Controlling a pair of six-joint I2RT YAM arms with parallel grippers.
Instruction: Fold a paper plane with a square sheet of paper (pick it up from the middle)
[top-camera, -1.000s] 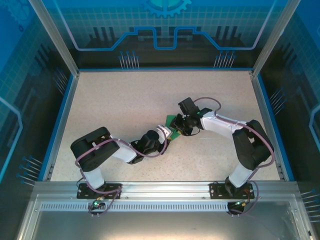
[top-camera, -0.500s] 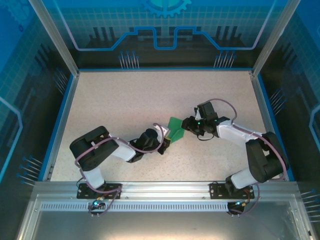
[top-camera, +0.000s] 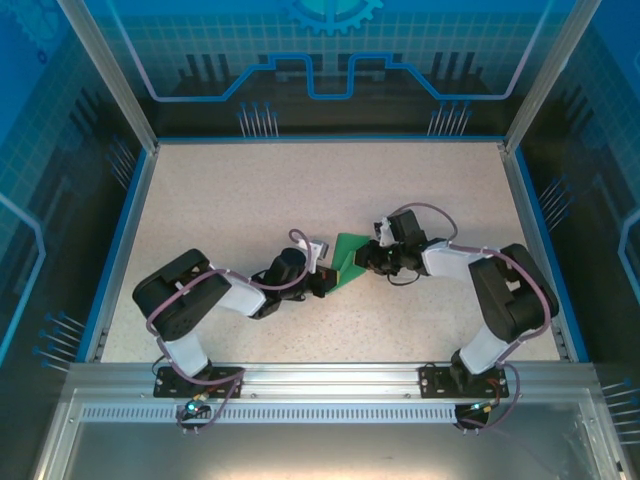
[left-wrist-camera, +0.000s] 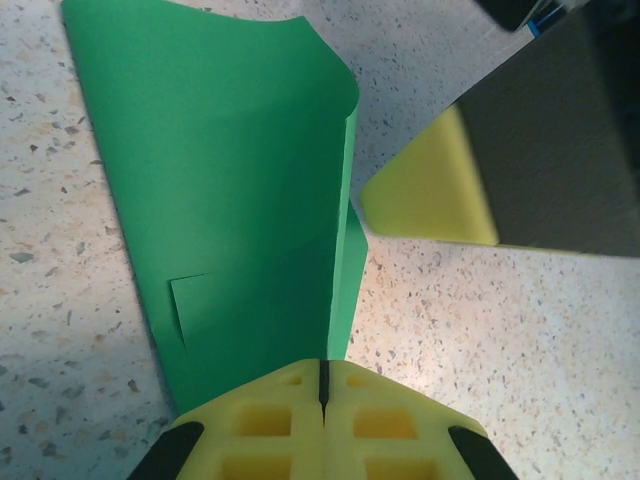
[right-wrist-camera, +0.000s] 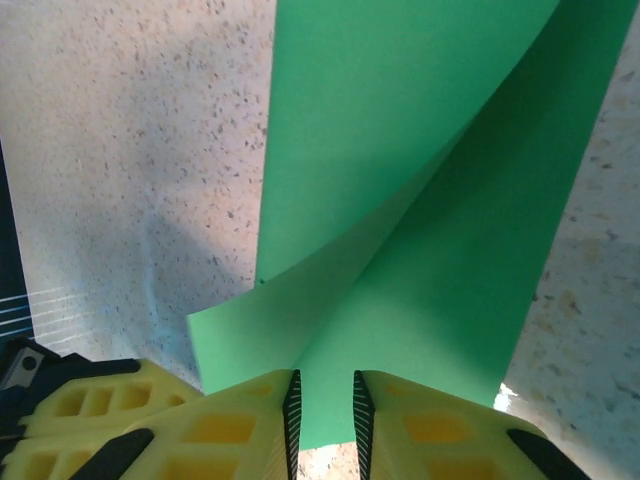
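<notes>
Judging by the curl, which step was in hand? asked the first.

An early fold, I'd say, replied the second. The square sheet of paper (top-camera: 349, 256) lay on the table (top-camera: 250, 190) between the arms, one flap rolled over and no crease yet pressed flat.

And the grippers?

The left gripper (left-wrist-camera: 322, 375) was clenched on the sheet's near edge, which ran up from its pads. The right gripper (right-wrist-camera: 322, 385) had the opposite edge in a narrow slit between its jaws, which were not visibly pressing on it.

So what did the next move call for?

Likely the right jaws pinching firmly, then both edges brought together squarely. Thin paper buckles easily, so any skew would spoil the crease.
</notes>
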